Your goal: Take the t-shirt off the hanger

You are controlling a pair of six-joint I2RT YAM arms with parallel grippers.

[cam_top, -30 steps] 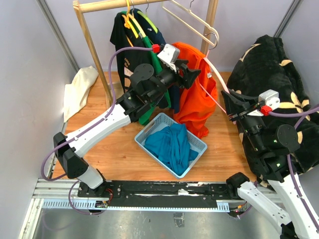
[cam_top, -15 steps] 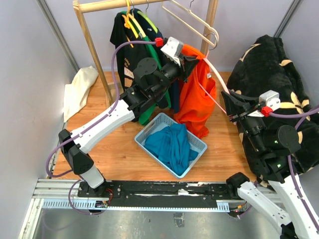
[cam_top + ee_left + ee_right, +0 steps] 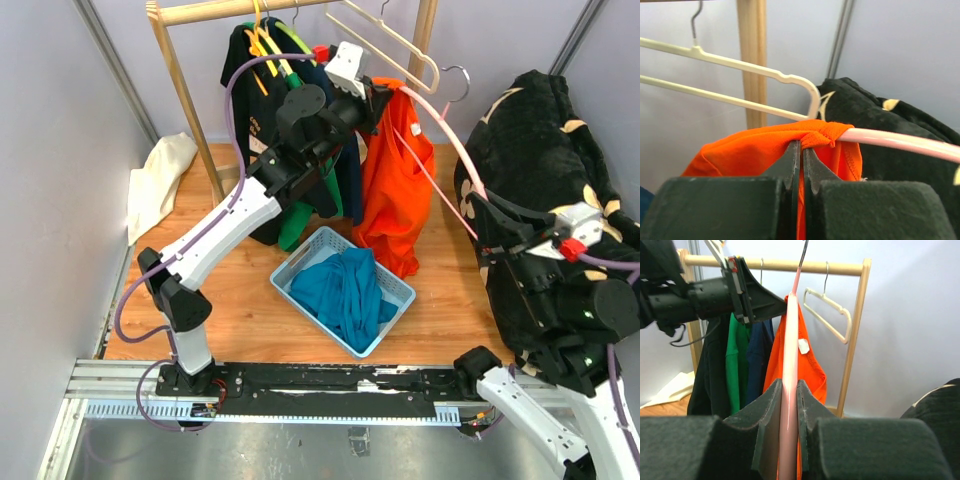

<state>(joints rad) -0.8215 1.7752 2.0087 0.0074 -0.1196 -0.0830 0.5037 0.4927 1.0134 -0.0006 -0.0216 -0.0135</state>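
Two grippers: your left gripper [image 3: 801,150] and right gripper [image 3: 789,395] are both clamped, each on a different thing.
Left grip: the jaws are pinched together on a bunched fold of the orange t-shirt [image 3: 750,150], right where the cloth wraps the end of the pink hanger [image 3: 900,140]. You see hardly any gap between the pads.
Right grip: the jaws are closed around the pink hanger's bar, which runs up between your fingers toward the wooden rack [image 3: 185,90].
T-shirt position: it hangs on the pink hanger with one shoulder over the raised end. The body drops in front of the rack, above the far corner of the blue basket [image 3: 298,256]. You can see its white neck label [image 3: 803,346] in the right wrist view.
Hanger position: it is tilted, slanting from your right gripper up and left to your left gripper. Its metal hook [image 3: 458,72] sits beside the rack's right post.
Rack: dark and green garments [image 3: 265,70] hang on it, and a bare white hanger [image 3: 390,40].
Basket: it holds a teal cloth [image 3: 345,290] and stands on the wooden table [image 3: 230,300].
Sides: a black patterned blanket [image 3: 540,120] is on your right and a white cloth [image 3: 160,185] on your left.
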